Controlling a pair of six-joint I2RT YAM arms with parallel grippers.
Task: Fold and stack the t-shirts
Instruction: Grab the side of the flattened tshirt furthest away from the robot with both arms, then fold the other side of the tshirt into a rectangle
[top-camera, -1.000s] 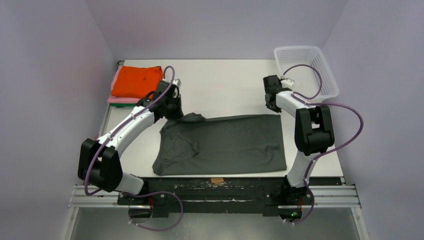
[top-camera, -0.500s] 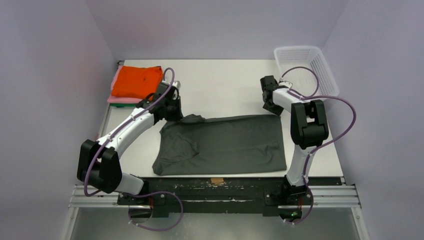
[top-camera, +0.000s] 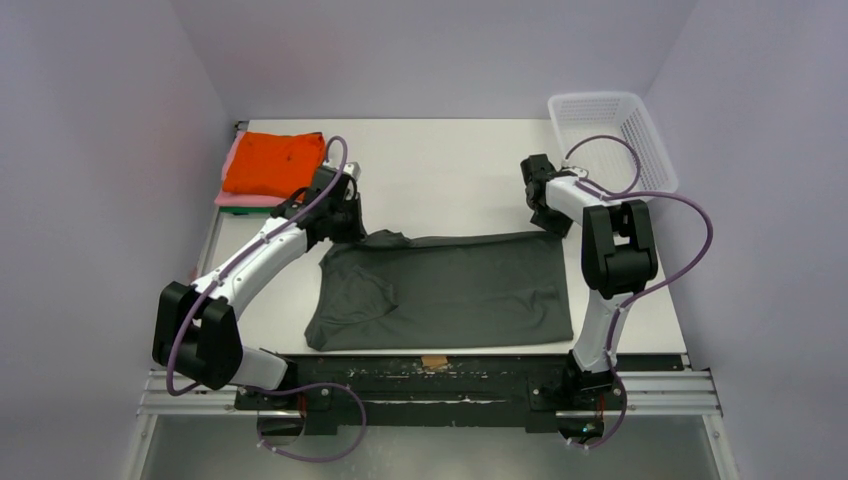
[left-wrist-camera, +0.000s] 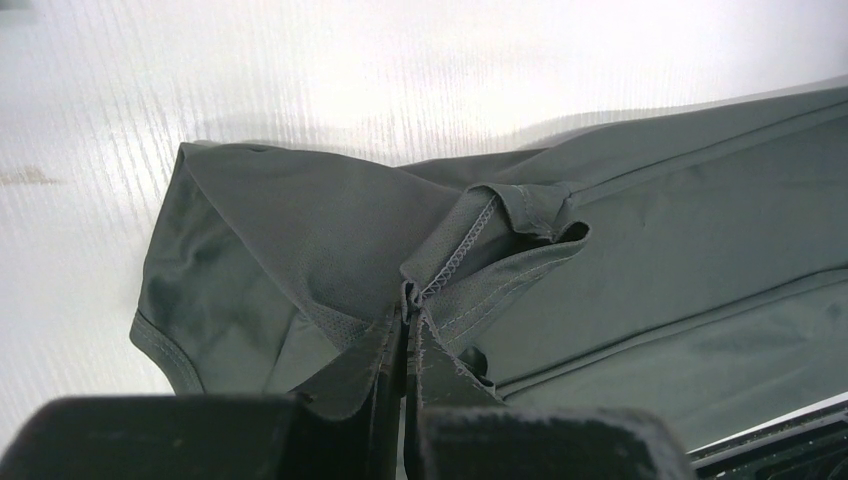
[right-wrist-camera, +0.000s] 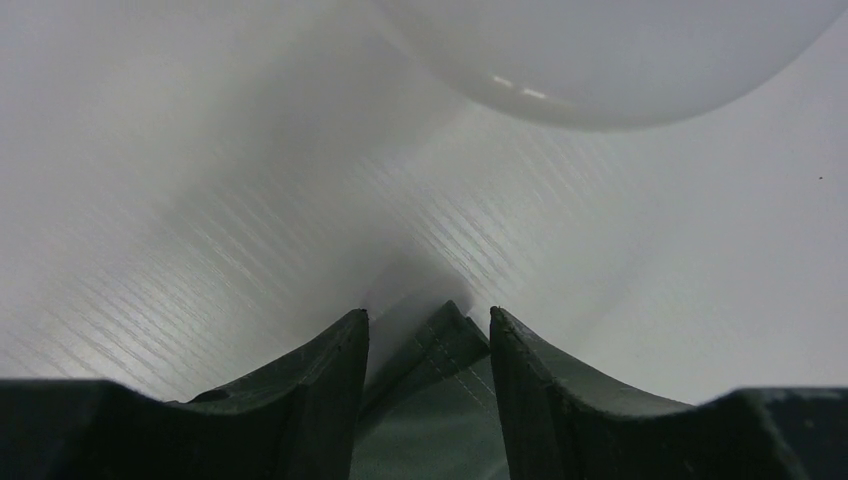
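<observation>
I count three cloth t-shirts in the overhead view: one plain dark grey short-sleeved t-shirt spread flat across the middle of the white table, and one folded orange t-shirt lying on one folded pink t-shirt in the far left corner. One white plastic mesh basket sits in the far right corner. I have two arms. My left arm reaches forward and inward to the grey shirt's far left end, where the left gripper is pinched tight on the stitched neckline, lifting it into a small peak. My right arm bends back over the shirt's far right corner; the right gripper points down with its fingers apart, the cloth corner lying loose between them.
</observation>
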